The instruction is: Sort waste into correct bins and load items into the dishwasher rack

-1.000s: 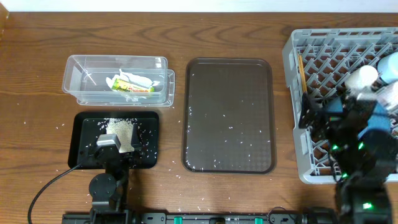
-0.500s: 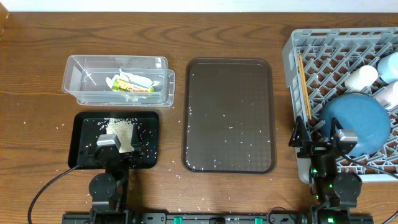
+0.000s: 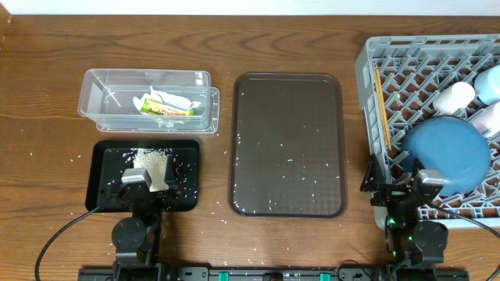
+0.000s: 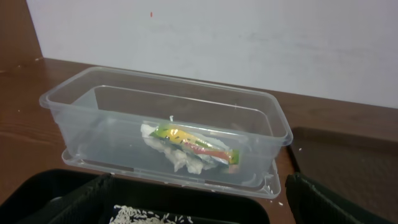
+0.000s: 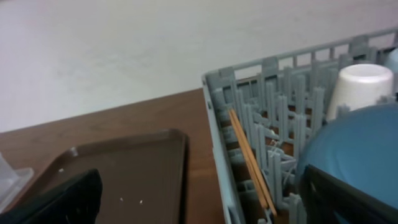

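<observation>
Only the overhead view takes in most of the grey rack [image 3: 366, 78], which holds the dark-blue bowl [image 3: 445, 152], white cup [image 3: 455, 97] and chopsticks [image 3: 382, 109]. Both arms are folded low at the near edge. The right gripper [image 5: 199, 199] is spread wide and empty beside the rack. The left gripper [image 4: 199, 202] is likewise spread over the black tray [image 3: 105, 156] of rice [image 3: 153, 164]. The clear container [image 4: 273, 124] holds the tissue [image 4: 186, 146].
</observation>
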Action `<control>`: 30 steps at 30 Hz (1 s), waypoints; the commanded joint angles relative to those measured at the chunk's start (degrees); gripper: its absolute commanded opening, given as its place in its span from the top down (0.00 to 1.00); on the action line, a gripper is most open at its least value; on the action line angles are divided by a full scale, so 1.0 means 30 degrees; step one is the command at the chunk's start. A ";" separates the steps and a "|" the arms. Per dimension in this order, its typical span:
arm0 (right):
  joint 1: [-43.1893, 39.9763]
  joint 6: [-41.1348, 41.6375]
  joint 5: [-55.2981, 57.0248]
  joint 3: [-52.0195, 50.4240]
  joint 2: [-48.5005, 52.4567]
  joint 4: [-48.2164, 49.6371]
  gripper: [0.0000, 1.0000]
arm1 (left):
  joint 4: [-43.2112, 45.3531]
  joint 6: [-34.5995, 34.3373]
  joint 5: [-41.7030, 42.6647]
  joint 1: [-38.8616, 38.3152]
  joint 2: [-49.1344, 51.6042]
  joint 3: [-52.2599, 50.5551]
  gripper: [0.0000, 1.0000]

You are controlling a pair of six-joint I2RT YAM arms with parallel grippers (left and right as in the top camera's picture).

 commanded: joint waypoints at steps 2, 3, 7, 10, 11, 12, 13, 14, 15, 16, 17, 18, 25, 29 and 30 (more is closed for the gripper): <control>0.0226 -0.0306 0.1275 -0.0022 -0.0328 -0.0627 0.01 | -0.0648 0.0117 -0.0306 0.0095 -0.0131 -0.0415 0.11; 0.0226 -0.0583 0.1253 -0.0022 -0.0335 -0.0627 0.01 | -0.0648 0.0117 -0.0306 0.0095 -0.0131 -0.0415 0.11; 0.0262 -0.0758 0.0984 -0.0022 -0.0364 -0.0699 0.01 | -0.0648 0.0117 -0.0306 0.0095 -0.0131 -0.0415 0.11; 0.0255 -0.0743 0.0976 -0.0022 -0.0364 -0.0670 0.01 | -0.0648 0.0117 -0.0306 0.0095 -0.0131 -0.0415 0.11; 0.0255 -0.0743 0.0984 -0.0022 -0.0357 -0.0670 0.01 | -0.0648 0.0117 -0.0306 0.0095 -0.0131 -0.0415 0.11; 0.0255 -0.0743 0.0976 -0.0022 -0.0357 -0.0663 0.01 | -0.0648 0.0117 -0.0306 0.0095 -0.0131 -0.0415 0.11; 0.0255 -0.0743 0.0984 -0.0022 -0.0357 -0.0663 0.01 | -0.0648 0.0117 -0.0306 0.0095 -0.0131 -0.0415 0.11; 0.0255 -0.0743 0.0984 -0.0022 -0.0357 -0.0663 0.01 | -0.0648 0.0117 -0.0306 0.0095 -0.0131 -0.0415 0.11; 0.0255 -0.0743 0.0984 -0.0022 -0.0357 -0.0663 0.01 | -0.0648 0.0117 -0.0306 0.0095 -0.0131 -0.0415 0.11; 0.0255 -0.0743 0.0984 -0.0022 -0.0357 -0.0663 0.01 | -0.0648 0.0117 -0.0306 0.0095 -0.0131 -0.0415 0.11; 0.0255 -0.0743 0.0984 -0.0022 -0.0357 -0.0663 0.01 | -0.0648 0.0117 -0.0306 0.0095 -0.0131 -0.0415 0.11; 0.0255 -0.0743 0.0984 -0.0022 -0.0357 -0.0663 0.01 | -0.0648 0.0117 -0.0306 0.0095 -0.0131 -0.0415 0.11; 0.0255 -0.0743 0.0984 -0.0022 -0.0357 -0.0663 0.01 | -0.0648 0.0117 -0.0306 0.0095 -0.0131 -0.0415 0.11; 0.0255 -0.0743 0.0984 -0.0022 -0.0357 -0.0663 0.01 | -0.0648 0.0117 -0.0306 0.0095 -0.0131 -0.0415 0.11; 0.0255 -0.0743 0.0984 -0.0022 -0.0357 -0.0663 0.01 | -0.0648 0.0117 -0.0306 0.0095 -0.0131 -0.0415 0.11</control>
